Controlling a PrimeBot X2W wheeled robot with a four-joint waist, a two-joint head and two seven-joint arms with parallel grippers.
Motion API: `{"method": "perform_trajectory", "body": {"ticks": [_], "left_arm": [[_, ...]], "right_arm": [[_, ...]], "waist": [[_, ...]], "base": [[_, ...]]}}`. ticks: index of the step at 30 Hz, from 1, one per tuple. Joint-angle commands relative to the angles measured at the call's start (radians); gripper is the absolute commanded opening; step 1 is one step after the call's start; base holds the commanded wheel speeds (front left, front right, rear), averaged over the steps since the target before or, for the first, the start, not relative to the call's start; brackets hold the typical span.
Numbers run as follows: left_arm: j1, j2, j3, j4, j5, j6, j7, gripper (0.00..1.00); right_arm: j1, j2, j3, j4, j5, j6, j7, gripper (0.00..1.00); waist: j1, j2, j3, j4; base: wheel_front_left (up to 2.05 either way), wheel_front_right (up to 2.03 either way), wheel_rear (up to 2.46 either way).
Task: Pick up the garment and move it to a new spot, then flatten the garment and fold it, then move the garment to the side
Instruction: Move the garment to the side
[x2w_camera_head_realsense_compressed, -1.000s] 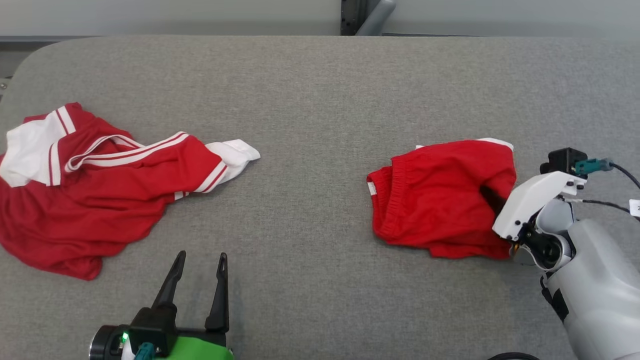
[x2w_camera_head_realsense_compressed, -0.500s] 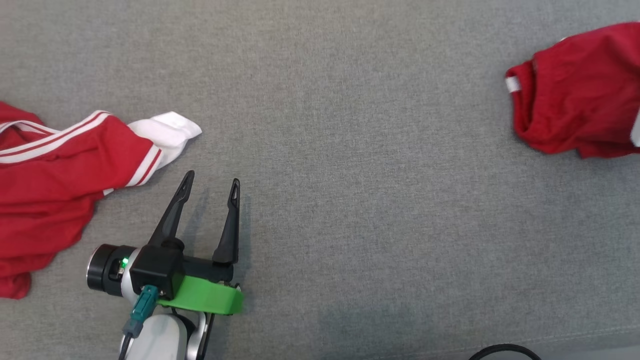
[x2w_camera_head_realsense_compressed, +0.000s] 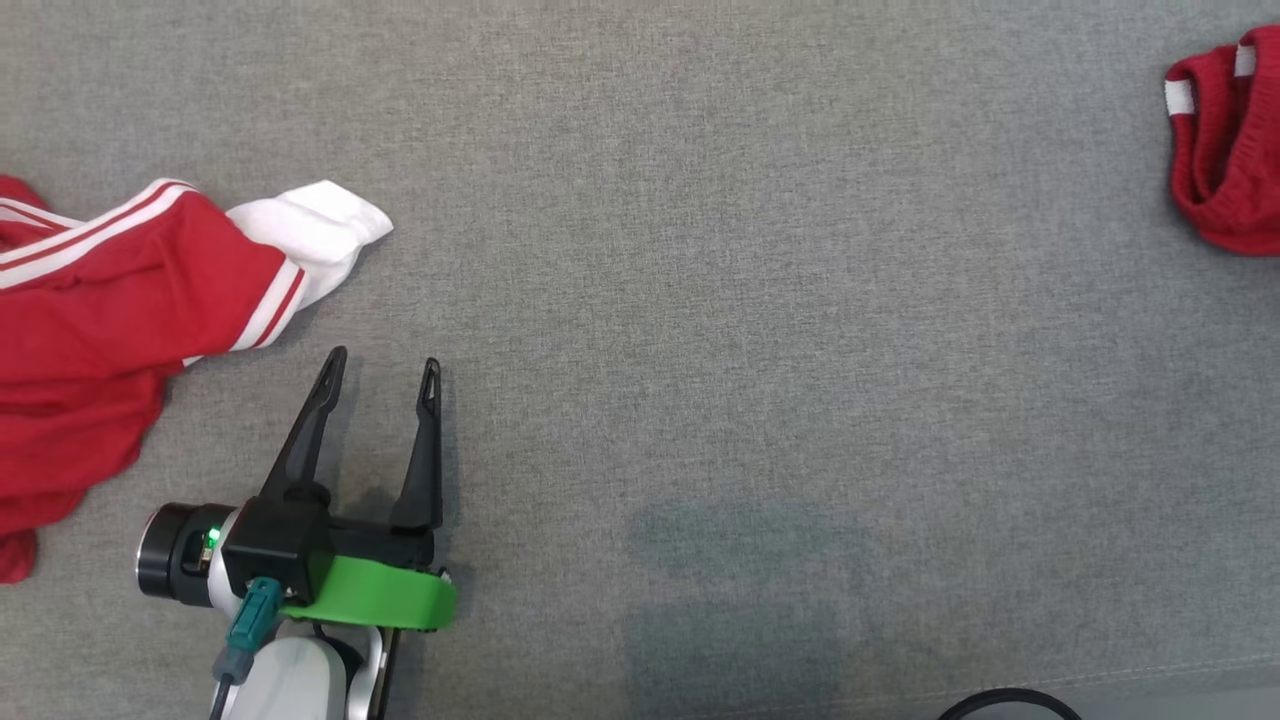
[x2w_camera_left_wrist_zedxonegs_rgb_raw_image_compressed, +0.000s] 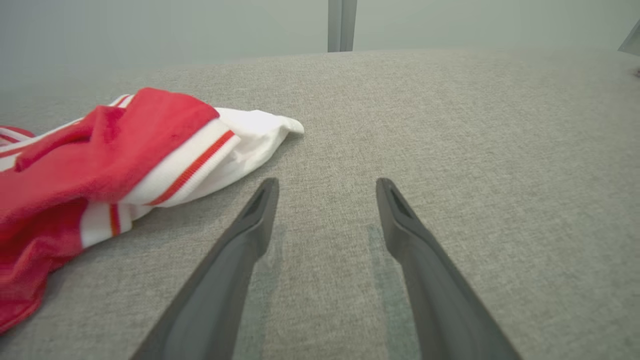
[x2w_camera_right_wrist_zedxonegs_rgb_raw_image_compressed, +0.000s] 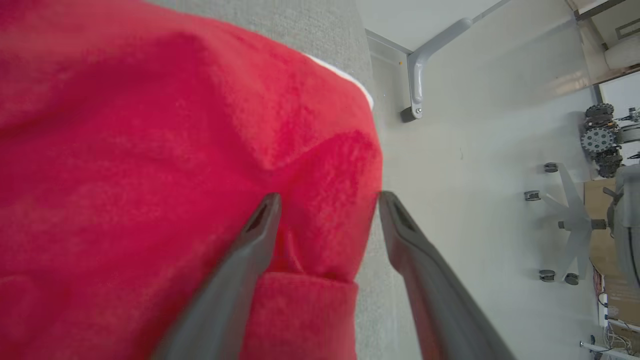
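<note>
Note right tool (x2w_camera_right_wrist_zedxonegs_rgb_raw_image_compressed: 329, 196) spread over folded red shorts (x2w_camera_head_realsense_compressed: 1225, 150), pinched shut a second ago: released, lying near bench (x2w_camera_head_realsense_compressed: 700, 300) right edge. Note left tool (x2w_camera_head_realsense_compressed: 383, 358) spread, empty, near crumpled red shirt (x2w_camera_head_realsense_compressed: 100, 330). Judge shorts finished, shirt next.

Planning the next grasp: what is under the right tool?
A red garment lies under the right tool, a raised fold between its open fingers. Grey tabletop shows beyond it; whatever lies beneath the cloth is covered.
</note>
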Motion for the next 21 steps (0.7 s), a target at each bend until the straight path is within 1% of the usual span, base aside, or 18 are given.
{"method": "perform_trajectory", "body": {"ticks": [1, 3, 6, 9, 11, 15, 20, 21], "left_arm": [[0.012, 0.004, 0.006, -0.004, -0.003, 0.003, 0.0, 1.0], [0.023, 0.001, 0.008, -0.007, -0.008, 0.007, 0.0, 1.0], [0.042, -0.002, 0.008, -0.005, -0.021, 0.013, 0.0, 1.0], [0.08, -0.004, 0.011, 0.018, -0.043, 0.019, 0.0, 1.0], [0.115, -0.006, 0.014, 0.035, -0.054, 0.028, 0.0, 1.0], [0.183, -0.007, 0.022, 0.064, -0.077, 0.039, 0.0, 1.0], [0.23, -0.008, 0.042, 0.095, -0.099, 0.046, 0.0, 1.0], [0.234, -0.008, 0.045, 0.102, -0.101, 0.044, 0.0, 1.0]], "right_arm": [[-0.014, -0.01, -0.006, -0.002, -0.015, -0.001, -0.011, 1.0], [-0.018, -0.011, -0.036, -0.023, -0.061, -0.001, -0.055, 1.0], [-0.005, 0.011, -0.124, -0.067, -0.098, -0.001, -0.17, 1.0], [0.071, 0.078, -0.169, -0.124, -0.124, -0.001, -0.278, 1.0], [0.13, 0.124, -0.178, -0.171, -0.112, -0.001, -0.341, 1.0], [0.304, 0.212, -0.148, -0.287, -0.065, -0.002, -0.418, 1.0], [0.577, 0.296, -0.119, -0.498, 0.0, -0.001, -0.451, 1.0], [0.63, 0.309, -0.127, -0.539, 0.007, -0.001, -0.452, 1.0]], "waist": [[0.0, -0.0002, -0.017, -0.003], [0.0, -0.0002, -0.042, -0.004], [0.0, -0.0002, -0.095, 0.0], [0.0, -0.0002, -0.176, 0.005], [0.0, -0.0002, -0.237, 0.008], [0.0, -0.0002, -0.34, 0.016], [0.0, -0.0002, -0.412, 0.042], [0.0, -0.0002, -0.423, 0.046]], "base": [[0.0, 0.0, 0.0], [0.0, 0.0, 0.0], [0.0, 0.0, 0.0], [0.0, 0.0, 0.0], [0.0, 0.0, 0.0], [0.0, 0.0, 0.0], [0.0, 0.0, 0.0], [0.0, 0.0, 0.0]]}}
